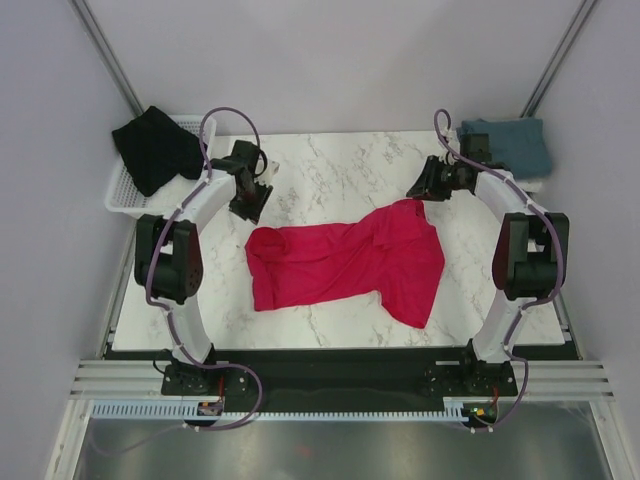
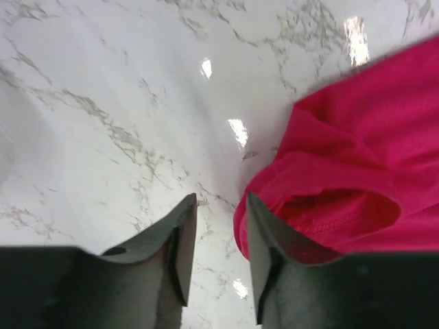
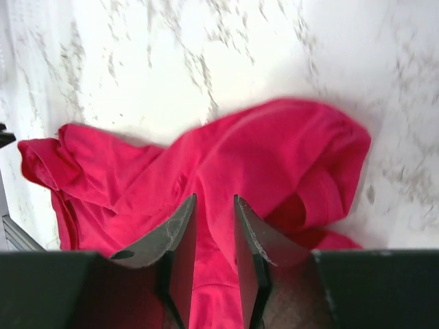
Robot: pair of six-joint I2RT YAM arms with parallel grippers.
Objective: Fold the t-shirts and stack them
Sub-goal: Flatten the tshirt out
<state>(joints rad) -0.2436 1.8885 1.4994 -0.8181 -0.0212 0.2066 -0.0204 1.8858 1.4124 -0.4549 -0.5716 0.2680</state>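
The crimson red t-shirt (image 1: pixel 345 262) lies crumpled and spread across the middle of the marble table (image 1: pixel 330 165). My left gripper (image 1: pixel 248 210) hovers just beyond the shirt's upper left corner. Its jaws are open in the left wrist view (image 2: pixel 221 200), with bare marble between them and the red shirt's sleeve (image 2: pixel 357 157) beside the right finger. My right gripper (image 1: pixel 416 191) is at the shirt's upper right corner, open (image 3: pixel 215 199) above the red cloth (image 3: pixel 260 157). The black t-shirt (image 1: pixel 155 148) drapes over the basket. The blue-grey t-shirt (image 1: pixel 512 145) lies at the far right corner.
A white wire basket (image 1: pixel 118 195) stands at the table's far left edge under the black shirt. Grey walls close in on both sides. The arm bases stand on the black strip at the near edge.
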